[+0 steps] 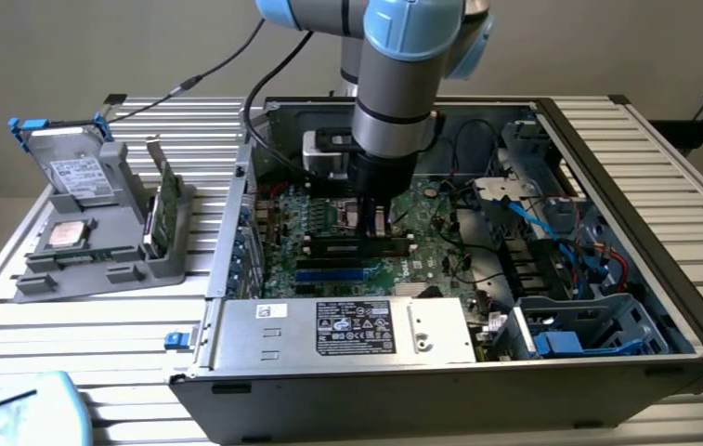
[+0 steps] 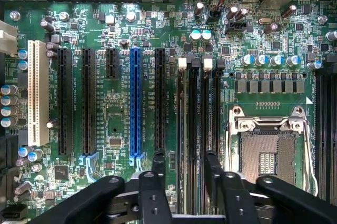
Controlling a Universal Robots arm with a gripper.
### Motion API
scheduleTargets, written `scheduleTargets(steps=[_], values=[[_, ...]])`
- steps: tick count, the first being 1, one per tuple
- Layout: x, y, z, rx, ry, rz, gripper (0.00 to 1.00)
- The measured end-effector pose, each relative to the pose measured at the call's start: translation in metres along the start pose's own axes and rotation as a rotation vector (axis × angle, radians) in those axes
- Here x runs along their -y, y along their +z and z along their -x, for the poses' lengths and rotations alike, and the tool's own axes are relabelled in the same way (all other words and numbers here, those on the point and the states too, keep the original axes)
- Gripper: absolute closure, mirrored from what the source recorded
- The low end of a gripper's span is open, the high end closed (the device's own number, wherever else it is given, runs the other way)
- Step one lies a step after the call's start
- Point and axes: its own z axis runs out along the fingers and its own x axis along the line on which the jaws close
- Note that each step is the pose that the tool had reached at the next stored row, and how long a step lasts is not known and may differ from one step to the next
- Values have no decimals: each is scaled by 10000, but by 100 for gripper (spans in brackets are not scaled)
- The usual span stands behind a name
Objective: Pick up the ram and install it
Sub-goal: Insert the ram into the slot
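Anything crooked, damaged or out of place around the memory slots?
Nothing stands out. The gripper stands open over the memory slots, which run straight and parallel; the motherboard shows no visible damage or loose parts.

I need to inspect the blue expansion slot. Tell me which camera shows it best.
The wrist view: the blue expansion slot lies full length, seen from straight above, between black slots. The exterior view shows it as a thin blue strip at a slant.

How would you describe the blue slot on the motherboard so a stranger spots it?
Look inside the open computer case at the green motherboard. Among its long parallel slots, the blue slot stands between two black slots. No other slot is blue.
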Motion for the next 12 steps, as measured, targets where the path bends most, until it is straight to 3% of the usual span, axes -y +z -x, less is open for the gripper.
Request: scheduleTargets(steps=[1,9,11,12], values=[[-9,-9,3,-3,-1,1,53],[-53,-182,9,4,-3,-5,53],[-56,-223,10,7,-2,-5,55],[-56,-226,10,9,-2,-6,62]])
